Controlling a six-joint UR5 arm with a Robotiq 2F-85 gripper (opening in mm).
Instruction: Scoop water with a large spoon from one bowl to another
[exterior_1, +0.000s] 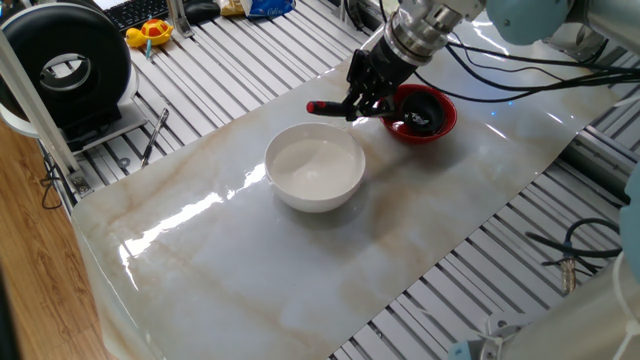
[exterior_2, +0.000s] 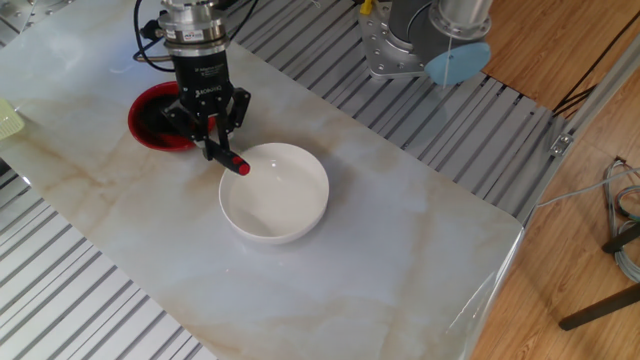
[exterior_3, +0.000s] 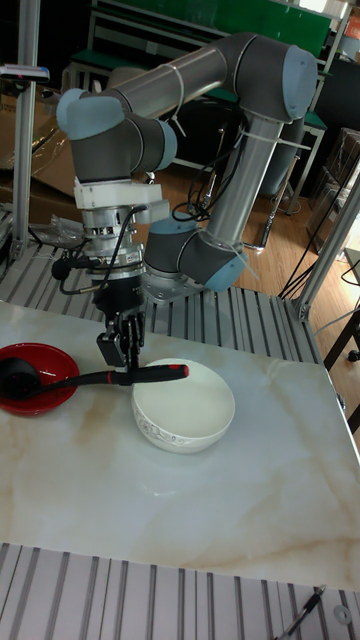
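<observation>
My gripper (exterior_1: 360, 106) (exterior_2: 212, 146) (exterior_3: 121, 372) is shut on the long handle of the black large spoon (exterior_3: 70, 380). The spoon's scoop (exterior_1: 418, 119) (exterior_3: 17, 372) sits in or just over the red bowl (exterior_1: 441, 122) (exterior_2: 148, 112) (exterior_3: 38, 401). Its red tip (exterior_1: 314, 107) (exterior_2: 242, 168) (exterior_3: 181, 371) points out over the rim of the white bowl (exterior_1: 315, 169) (exterior_2: 275, 192) (exterior_3: 185, 407). A faint sheen of water (exterior_1: 312, 165) shows inside the white bowl. Whether the scoop holds water cannot be told.
Both bowls stand on a marble-patterned sheet (exterior_1: 290, 250) over a slatted metal table (exterior_1: 230, 75). A black round device (exterior_1: 68, 65) and a yellow toy (exterior_1: 150, 34) lie at the far left. Cables (exterior_1: 520, 65) trail behind the red bowl.
</observation>
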